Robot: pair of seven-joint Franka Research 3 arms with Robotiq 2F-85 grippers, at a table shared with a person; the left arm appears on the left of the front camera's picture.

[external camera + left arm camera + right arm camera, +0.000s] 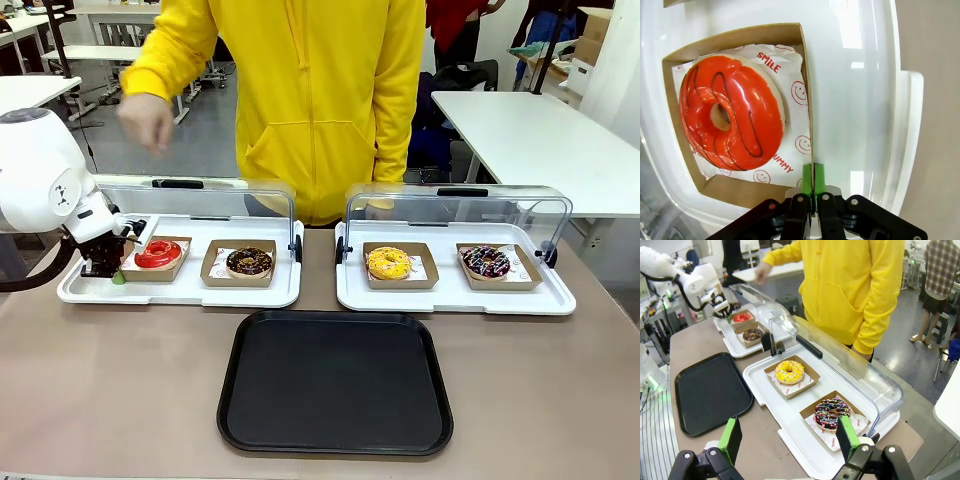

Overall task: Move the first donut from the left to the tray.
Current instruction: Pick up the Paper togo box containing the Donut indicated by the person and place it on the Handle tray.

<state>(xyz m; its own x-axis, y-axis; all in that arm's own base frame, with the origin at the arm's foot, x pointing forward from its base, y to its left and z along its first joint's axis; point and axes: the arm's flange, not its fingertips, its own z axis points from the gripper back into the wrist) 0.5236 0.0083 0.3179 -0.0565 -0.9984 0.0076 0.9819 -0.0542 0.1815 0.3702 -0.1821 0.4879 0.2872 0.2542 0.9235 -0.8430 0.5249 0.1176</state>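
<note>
In the front view the left gripper [112,268] is largely masked by its own wrist, so its hold is hard to read there. The left wrist view is plainer. The green fingers [807,176] are pressed together on a corner of the cardboard holder [735,42], pinching its thin wall, and the gripper body cuts off the holder's nearest edge.

The red-glazed donut [747,100] lies flat in that holder with its hole facing up. As a ring in a roughly square holder, it has no long axis. Its glaze is glossy with thin dark swirls, and it sits on white paper printed with red smileys.

The holder sits at the left end of the left white tray [180,292], beside a chocolate donut [249,262]. The black tray [335,380] lies bare on the worktop [120,380], nearer the robot.

The right gripper [788,427] hovers with its fingers wide apart, holding nothing.
</note>
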